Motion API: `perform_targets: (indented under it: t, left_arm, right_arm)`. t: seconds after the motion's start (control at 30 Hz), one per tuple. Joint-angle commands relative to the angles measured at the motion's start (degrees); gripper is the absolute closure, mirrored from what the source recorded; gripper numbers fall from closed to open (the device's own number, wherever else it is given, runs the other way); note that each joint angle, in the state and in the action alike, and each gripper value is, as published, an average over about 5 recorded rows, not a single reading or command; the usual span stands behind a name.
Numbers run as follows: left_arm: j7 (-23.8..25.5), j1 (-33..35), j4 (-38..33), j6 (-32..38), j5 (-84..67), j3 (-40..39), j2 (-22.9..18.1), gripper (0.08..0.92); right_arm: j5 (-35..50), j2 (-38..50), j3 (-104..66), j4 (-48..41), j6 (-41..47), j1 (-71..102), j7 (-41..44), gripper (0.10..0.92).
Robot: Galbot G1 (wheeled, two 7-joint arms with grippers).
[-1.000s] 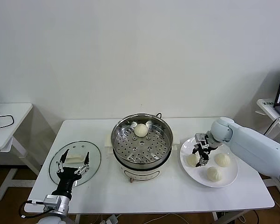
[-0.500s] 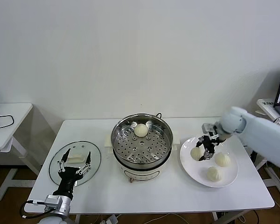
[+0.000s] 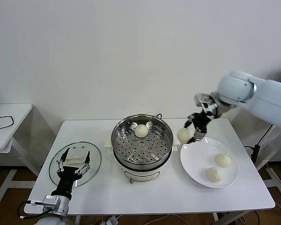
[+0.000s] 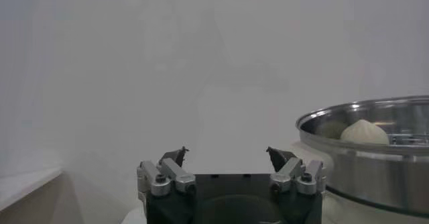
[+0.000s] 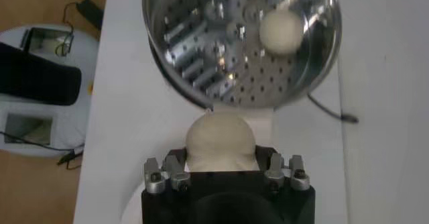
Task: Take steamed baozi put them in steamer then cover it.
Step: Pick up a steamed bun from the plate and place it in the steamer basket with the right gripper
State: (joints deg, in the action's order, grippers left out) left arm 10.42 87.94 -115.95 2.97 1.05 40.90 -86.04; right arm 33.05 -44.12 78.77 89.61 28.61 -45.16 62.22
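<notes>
My right gripper is shut on a cream-white baozi and holds it in the air between the white plate and the steamer. In the right wrist view that baozi sits between the jaws, just outside the steamer rim. One baozi lies on the perforated tray at the back; it also shows in the right wrist view and the left wrist view. Two baozi lie on the plate. My left gripper is open over the glass lid.
The clear glass lid with a white handle lies flat on the table left of the steamer. A side table with a black cable stands at the far left. The table's front edge runs close below the plate.
My right gripper has lifted a baozi off the plate and carried it up and left toward the steamer. Two baozi stay on the plate. The left arm has barely moved.
</notes>
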Motion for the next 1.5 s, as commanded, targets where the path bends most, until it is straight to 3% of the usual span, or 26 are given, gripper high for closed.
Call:
perform_targets:
  t: [0.03, 0.47, 1.0, 1.3, 1.5]
  left_arm:
    - [0.1, -0.1, 0.1, -0.1, -0.3, 0.8, 0.0, 0.177]
    - [0.7, -0.7, 1.9, 0.0, -0.8, 3.5, 0.1, 0.177]
    - [1.3, -1.2, 3.1, -0.1, -1.2, 4.7, 0.4, 0.177]
    - [1.4, -1.0, 3.1, 0.0, -1.2, 4.8, 0.2, 0.177]
    - [1.2, 0.0, 1.6, 0.0, -1.1, 4.4, -0.1, 0.177]
  right_arm:
    - [7.5, -13.9, 2.1, 0.1, 7.1, -3.6, -4.1, 0.33]
    - [0.7, -32.5, -3.4, -16.6, 8.2, 10.6, -5.8, 0.335]
    - [-9.1, -39.1, -6.9, -30.0, 4.9, 20.3, -3.5, 0.327]
    - [-8.9, -36.8, -8.8, -27.8, 4.9, 19.8, -3.3, 0.209]
    - [-4.0, -23.1, -9.1, -16.2, 4.8, 10.6, -0.8, 0.203]
